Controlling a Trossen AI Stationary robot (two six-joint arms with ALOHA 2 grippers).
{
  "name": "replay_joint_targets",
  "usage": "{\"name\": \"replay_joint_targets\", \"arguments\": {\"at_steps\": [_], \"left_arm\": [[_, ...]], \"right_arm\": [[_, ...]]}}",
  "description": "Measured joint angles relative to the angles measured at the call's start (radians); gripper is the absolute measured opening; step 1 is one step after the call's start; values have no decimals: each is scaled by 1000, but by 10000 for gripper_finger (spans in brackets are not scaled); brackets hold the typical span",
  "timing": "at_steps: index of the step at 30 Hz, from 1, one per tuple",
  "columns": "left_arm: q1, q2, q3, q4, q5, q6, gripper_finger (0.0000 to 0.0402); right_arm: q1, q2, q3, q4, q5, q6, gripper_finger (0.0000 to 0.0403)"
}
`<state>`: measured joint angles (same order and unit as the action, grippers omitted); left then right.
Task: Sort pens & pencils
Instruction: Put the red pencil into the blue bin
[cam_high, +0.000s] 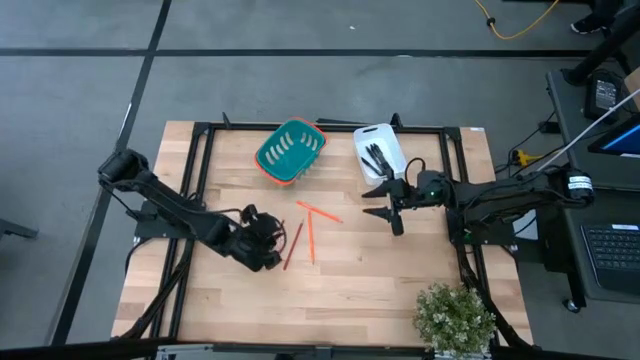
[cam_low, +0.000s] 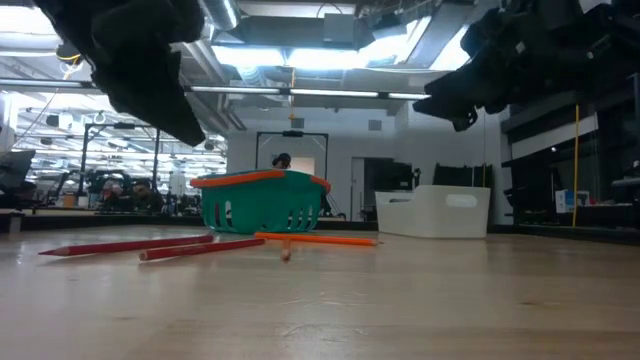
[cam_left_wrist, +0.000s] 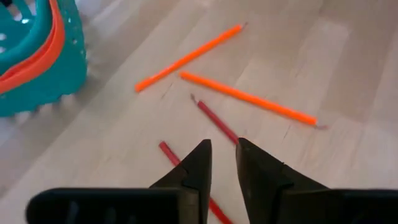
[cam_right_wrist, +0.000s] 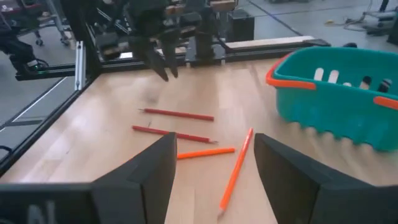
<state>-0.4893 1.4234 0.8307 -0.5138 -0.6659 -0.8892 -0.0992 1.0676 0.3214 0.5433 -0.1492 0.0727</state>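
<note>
Two orange pencils (cam_high: 318, 212) (cam_high: 311, 238) and two red pencils (cam_left_wrist: 214, 121) (cam_left_wrist: 169, 152) lie flat on the wooden table near its middle. Several black pens (cam_high: 376, 157) lie in a white bin (cam_high: 390, 140) at the far edge. My left gripper (cam_left_wrist: 224, 155) hangs just above the red pencils, its fingers open by a narrow gap, nothing between them. My right gripper (cam_right_wrist: 214, 180) stands half open to the pencils' right, clear of the table, aimed across them; the orange pencils (cam_right_wrist: 235, 168) lie just ahead of its fingers.
A teal basket with an orange rim (cam_high: 290, 150) stands at the far edge, left of the white bin. A small green plant (cam_high: 455, 318) sits at the near right corner. Black frame rails (cam_high: 205, 170) run along the table's left, right and far sides.
</note>
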Motion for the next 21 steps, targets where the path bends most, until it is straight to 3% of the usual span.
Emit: {"name": "replay_joint_targets", "arguments": {"at_steps": [4,10,21], "left_arm": [[18,55,54,-99,84,-101,52],[37,97,56,-149,239,-266,46],[57,109,56,-156,341,-355,55]], "right_arm": [[43,0,0,10,71,-2,216],[74,0,0,15,77,-27,216],[74,0,0,15,79,-54,216]]}}
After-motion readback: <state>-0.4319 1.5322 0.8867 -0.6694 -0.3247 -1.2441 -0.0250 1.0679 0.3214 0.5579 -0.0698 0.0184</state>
